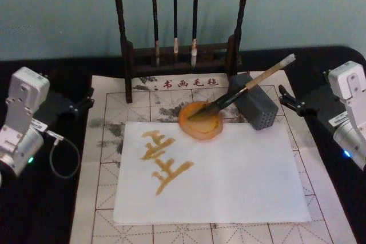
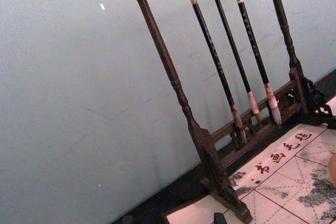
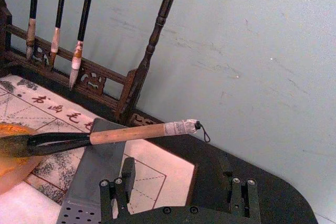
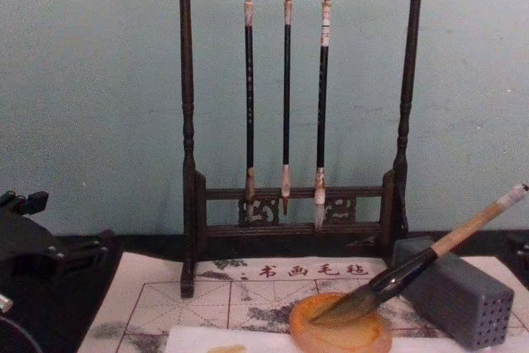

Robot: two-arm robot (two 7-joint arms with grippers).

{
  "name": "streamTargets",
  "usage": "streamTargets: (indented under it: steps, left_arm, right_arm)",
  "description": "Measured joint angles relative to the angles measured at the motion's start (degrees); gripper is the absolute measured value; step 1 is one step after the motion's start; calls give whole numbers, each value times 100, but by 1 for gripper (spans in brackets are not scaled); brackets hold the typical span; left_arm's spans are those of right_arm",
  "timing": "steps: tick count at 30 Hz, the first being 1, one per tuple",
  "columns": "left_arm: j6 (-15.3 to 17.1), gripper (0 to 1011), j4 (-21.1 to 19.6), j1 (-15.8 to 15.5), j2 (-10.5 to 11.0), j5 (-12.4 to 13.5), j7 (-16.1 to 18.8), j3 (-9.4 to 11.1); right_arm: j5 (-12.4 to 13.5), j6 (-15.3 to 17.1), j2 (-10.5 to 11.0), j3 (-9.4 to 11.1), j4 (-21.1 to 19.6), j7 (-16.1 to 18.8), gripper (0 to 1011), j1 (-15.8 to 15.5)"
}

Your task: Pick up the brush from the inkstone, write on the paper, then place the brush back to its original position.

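Bristles of the brush sit in the round orange dish, dark tip down against its floor. From there the tan handle slopes up and away to the robot's right, crossing the top of a grey block with small holes, and its whitish end cap hangs out past the block in the air. Neither arm touches it.

The dish stands at the far edge of the white paper, touching it, with the block just beside it on the right. On the left half of the sheet are several broad yellow-brown strokes. Under everything lies a beige gridded mat with grey stains and a row of red characters along its far edge.

The right gripper waits off the mat's right side, near the block, fingers spread and holding nothing. The left gripper sits off the mat's left side, well apart from the dish, also spread and empty.

Behind the mat a dark wooden rack carries three thin black brushes hanging tips down.
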Motion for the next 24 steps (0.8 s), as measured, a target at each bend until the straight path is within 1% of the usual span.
streamTargets:
  steps: [24]
  left_arm:
    - [0,1001,0,0,0,0,0,0]
  right_arm:
    - [0,0,0,0,0,0,1002,0]
